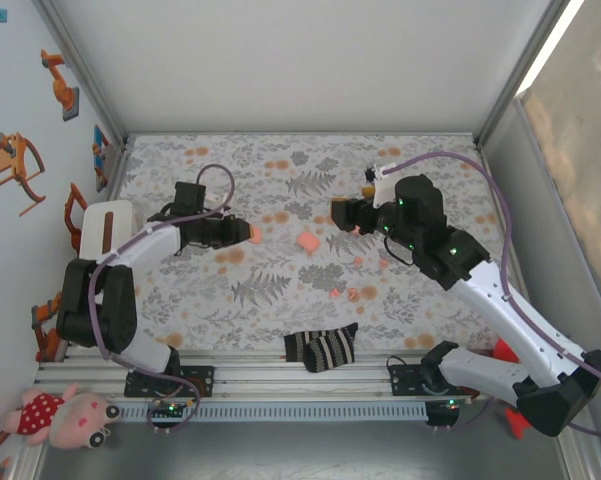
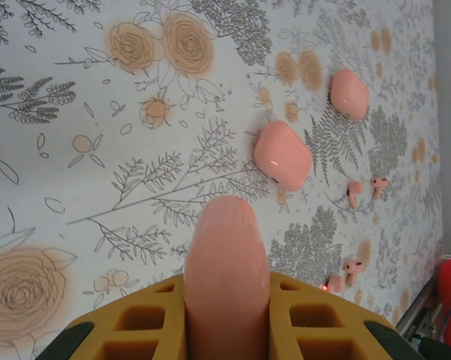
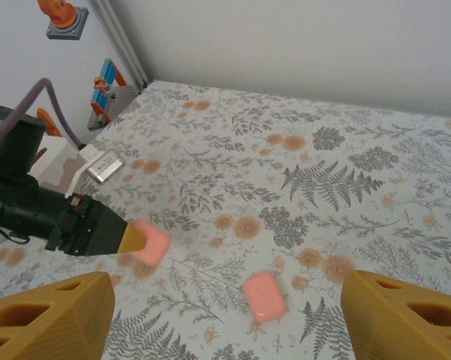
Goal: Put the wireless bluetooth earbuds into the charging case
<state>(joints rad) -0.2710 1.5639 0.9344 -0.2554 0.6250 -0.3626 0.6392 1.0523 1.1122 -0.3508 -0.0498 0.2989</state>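
Hazards at the pick-up stage, all placed relative to the loose case [image 1: 307, 242] nearer the left arm, of the 2 lying on the floral cloth [image 1: 430, 190]. Left gripper [image 1: 237, 232], just beside the loose case on its left-arm side, has its fingers [image 2: 135, 330] clamped on a held case [image 2: 225, 255], which juts past the fingertips with its lid apparently closed. Right gripper [image 3: 227, 279] hangs near the loose case on its right-arm side, raised off the cloth, its fingers spread wide and grasping nothing. 4 earbuds [image 2: 354, 193] lie in 2 pairs on the cloth, near the loose case on its side toward the right arm and the arm bases, but apart from it. Likely failures:

- Broad fingers closing on so small a nub may squirt it sideways or snag the cloth.
- Orange flower prints could be mistaken for an earbud.
- A descent may knock a loose case.
- The held case, gripped at 1 end only, may twist under insertion pressure.
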